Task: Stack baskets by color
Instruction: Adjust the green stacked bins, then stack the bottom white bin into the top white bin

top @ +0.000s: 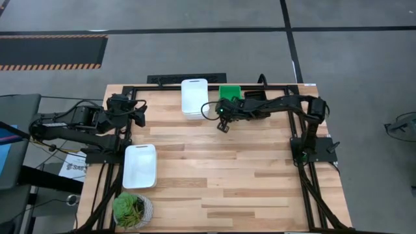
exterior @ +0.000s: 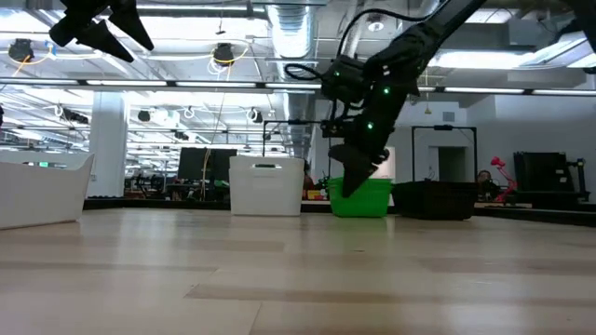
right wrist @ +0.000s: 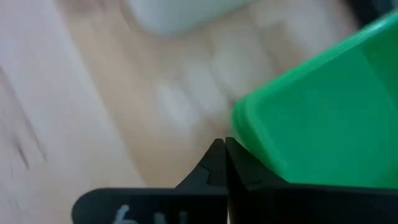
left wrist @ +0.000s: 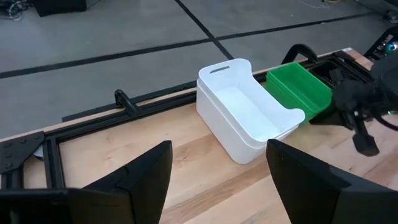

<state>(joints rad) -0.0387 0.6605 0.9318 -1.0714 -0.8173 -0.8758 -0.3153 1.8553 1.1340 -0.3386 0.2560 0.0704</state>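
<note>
Two white baskets (top: 194, 97) sit nested at the table's far edge, also in the left wrist view (left wrist: 245, 112). A green basket (top: 229, 91) stands just to their right, and a black basket (exterior: 442, 199) shows beside it in the low view. A third white basket (top: 140, 166) rests near the left edge. My right gripper (top: 224, 125) is shut with nothing between its fingers. It hangs slanting down above the wood, just on the near side of the green basket (right wrist: 317, 112). My left gripper (left wrist: 217, 180) is open, raised high at the left.
A round potted plant (top: 132, 209) stands at the near left corner. A black metal frame (top: 162, 79) runs along the far edge behind the baskets. Bare wood (top: 240, 175) fills the middle and the near right of the table.
</note>
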